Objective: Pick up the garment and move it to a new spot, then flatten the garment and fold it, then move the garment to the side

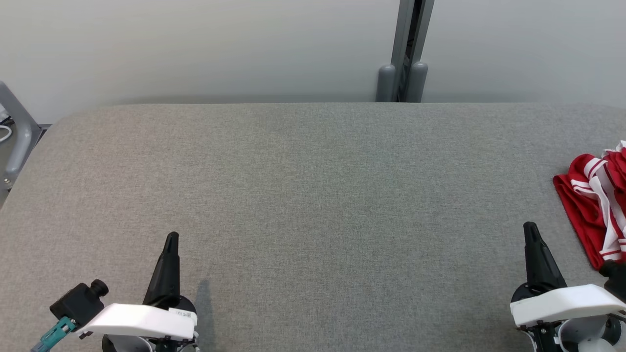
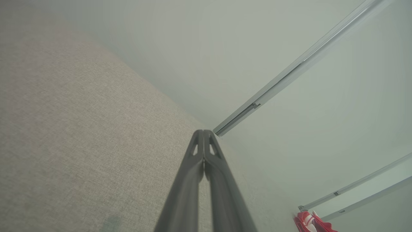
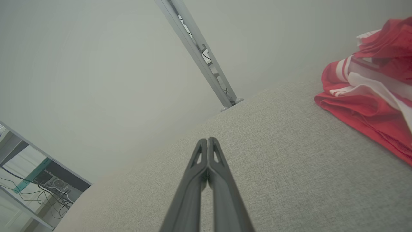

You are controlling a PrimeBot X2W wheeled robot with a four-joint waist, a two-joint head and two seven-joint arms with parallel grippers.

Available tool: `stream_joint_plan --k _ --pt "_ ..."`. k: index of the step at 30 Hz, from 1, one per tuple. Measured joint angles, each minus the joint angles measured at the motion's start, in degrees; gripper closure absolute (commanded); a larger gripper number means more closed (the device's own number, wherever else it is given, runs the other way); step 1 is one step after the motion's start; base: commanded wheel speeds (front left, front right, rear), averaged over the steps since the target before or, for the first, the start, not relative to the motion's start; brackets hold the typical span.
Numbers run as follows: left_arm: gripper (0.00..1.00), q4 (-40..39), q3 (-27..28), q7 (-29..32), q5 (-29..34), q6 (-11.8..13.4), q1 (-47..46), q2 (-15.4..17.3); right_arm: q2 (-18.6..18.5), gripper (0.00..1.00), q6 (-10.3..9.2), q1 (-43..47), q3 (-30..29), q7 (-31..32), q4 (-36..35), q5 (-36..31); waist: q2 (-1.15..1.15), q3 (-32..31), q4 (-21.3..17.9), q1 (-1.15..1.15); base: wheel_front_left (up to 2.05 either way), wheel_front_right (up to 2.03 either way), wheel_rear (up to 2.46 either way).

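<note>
Closed right jaws sit near the bunched red, white-striped garment [image 1: 581,208].

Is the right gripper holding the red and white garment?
No, the right gripper is shut, empty, clear of the red and white garment.

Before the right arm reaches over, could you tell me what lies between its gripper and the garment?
Only bare grey table separates the right gripper from the garment, as the head and right wrist views show.
</note>
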Motion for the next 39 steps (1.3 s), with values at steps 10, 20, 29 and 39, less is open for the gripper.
stream_joint_plan --k 10,20,29,39 --pt "1.00 1.2 1.1 2.2 -6.4 -0.3 -1.1 0.4 0.0 1.00 0.00 0.0 -0.7 1.6 0.0 8.4 0.00 -0.4 -0.5 0.00 0.00 0.00 0.00" --pt "1.00 2.5 2.5 4.5 -13.2 -0.7 -2.3 0.6 0.1 1.00 -0.01 0.0 -1.8 3.5 0.1 17.3 0.00 -0.9 -1.0 0.00 0.00 0.00 0.00" --pt "1.00 3.3 3.6 6.3 -18.5 -1.0 -3.4 0.6 0.1 1.00 -0.01 0.0 -2.4 4.9 0.1 24.0 0.00 -1.3 -1.4 0.00 0.00 0.00 0.00" --pt "1.00 4.1 4.5 7.8 -22.6 -1.2 -4.4 0.6 0.1 1.00 -0.01 0.0 -3.0 6.1 0.1 29.6 0.00 -1.6 -1.8 0.00 0.00 0.00 0.00"
